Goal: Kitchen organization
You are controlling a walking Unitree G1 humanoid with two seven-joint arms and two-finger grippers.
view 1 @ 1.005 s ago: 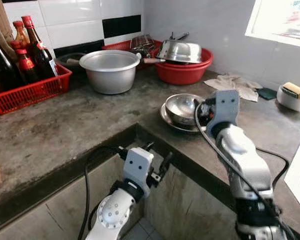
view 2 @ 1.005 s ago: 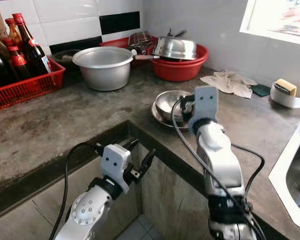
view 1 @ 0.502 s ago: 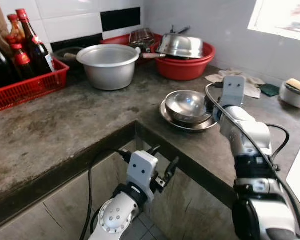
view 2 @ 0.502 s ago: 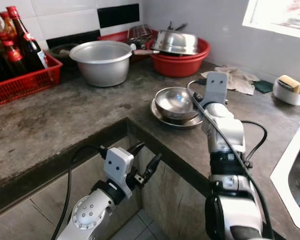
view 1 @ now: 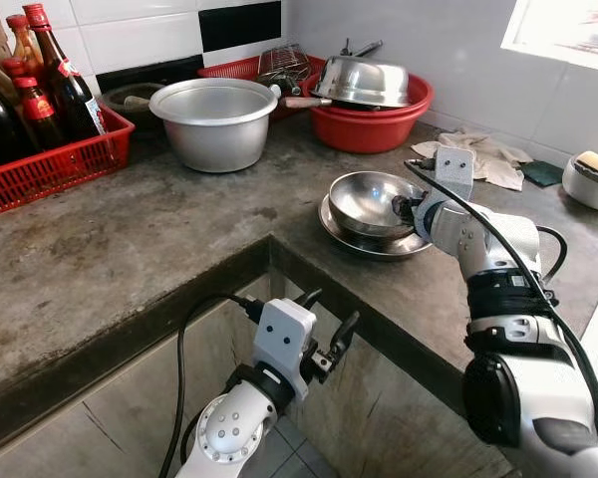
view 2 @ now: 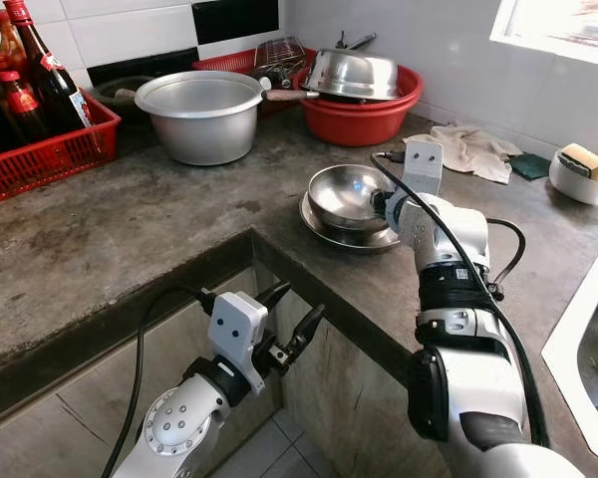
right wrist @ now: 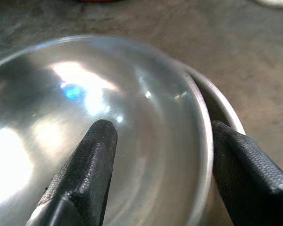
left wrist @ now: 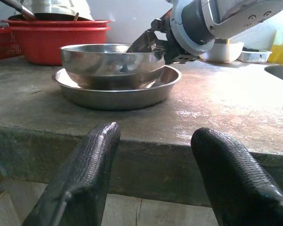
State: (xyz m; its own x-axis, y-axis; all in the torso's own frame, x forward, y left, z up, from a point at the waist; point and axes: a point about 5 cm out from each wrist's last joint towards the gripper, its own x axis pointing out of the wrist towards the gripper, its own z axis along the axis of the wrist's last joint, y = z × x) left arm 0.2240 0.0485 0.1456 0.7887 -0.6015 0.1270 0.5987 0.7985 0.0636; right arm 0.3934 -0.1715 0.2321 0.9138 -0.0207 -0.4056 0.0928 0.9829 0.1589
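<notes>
— Item: steel bowl (view 1: 367, 200). Location?
— Nested in a shallow steel plate (view 1: 351, 237) near the countertop's (view 1: 130, 249) inner corner edge.

— Right gripper (right wrist: 153, 155)?
— Spread apart, one finger inside the bowl, one outside, straddling the rim; nothing clamped yet. Placement suits a rim pinch for lifting the bowl off.

— Left gripper (view 1: 324, 329)?
— Parted, empty, just in front of the counter edge, idle.

— Nearby stock?
— Aluminium pot (view 1: 217, 121), red basin (view 1: 371, 124) toward the back wall.

Right gripper (right wrist: 155, 155) reaches forward, wrist bent, fingers parted; left gripper (view 1: 324, 334) sits near counter height — fingers spread — forearm angled upward.
</notes>
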